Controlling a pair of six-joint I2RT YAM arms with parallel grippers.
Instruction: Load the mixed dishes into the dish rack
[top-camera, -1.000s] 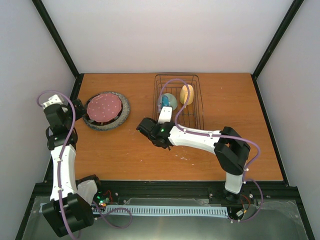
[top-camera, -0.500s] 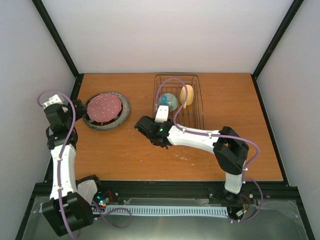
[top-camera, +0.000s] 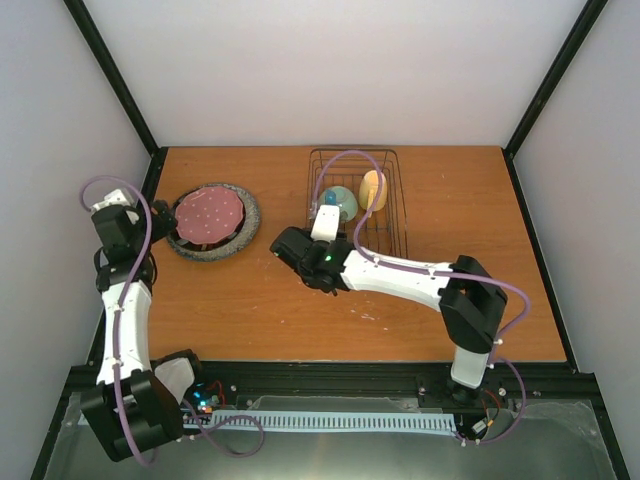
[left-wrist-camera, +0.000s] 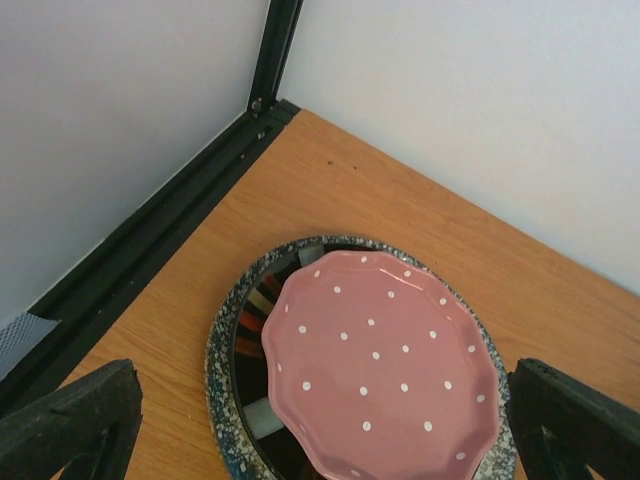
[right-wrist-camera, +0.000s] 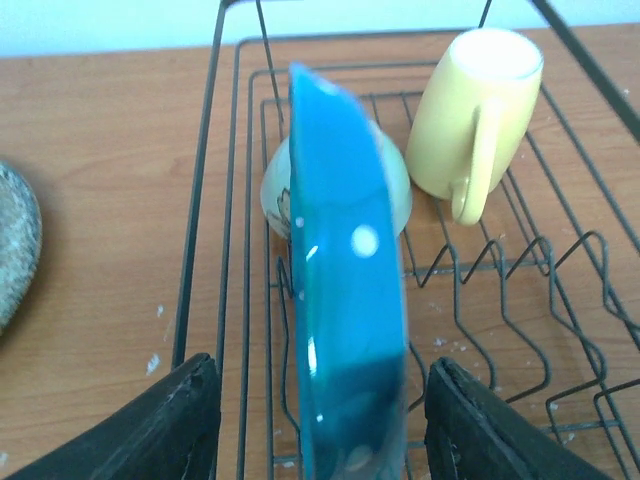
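Observation:
The blue dotted plate (right-wrist-camera: 345, 300) stands on edge in the dish rack (right-wrist-camera: 210, 200), between the fingers of my right gripper (right-wrist-camera: 315, 430). The jaws are spread wide, with a gap on each side of the plate. Behind it in the rack are the pale green bowl (right-wrist-camera: 396, 185) and the yellow mug (right-wrist-camera: 470, 110). In the top view my right gripper (top-camera: 322, 232) is at the rack's near left part. The pink-red dotted plate (left-wrist-camera: 385, 365) lies on the grey speckled plate (left-wrist-camera: 225, 340). My left gripper (left-wrist-camera: 320, 440) is open well above the table, by their left edge.
The stacked plates (top-camera: 212, 220) sit at the table's back left, close to the black frame rail (left-wrist-camera: 150, 250) and the corner post. The rack (top-camera: 395, 225) stands at the back centre, its right slots holding nothing. White walls close in three sides.
My right arm has shifted slightly, its wrist a little farther back along the rack, with the blue plate still between the fingers. My left arm has nudged a little toward the stacked plates.

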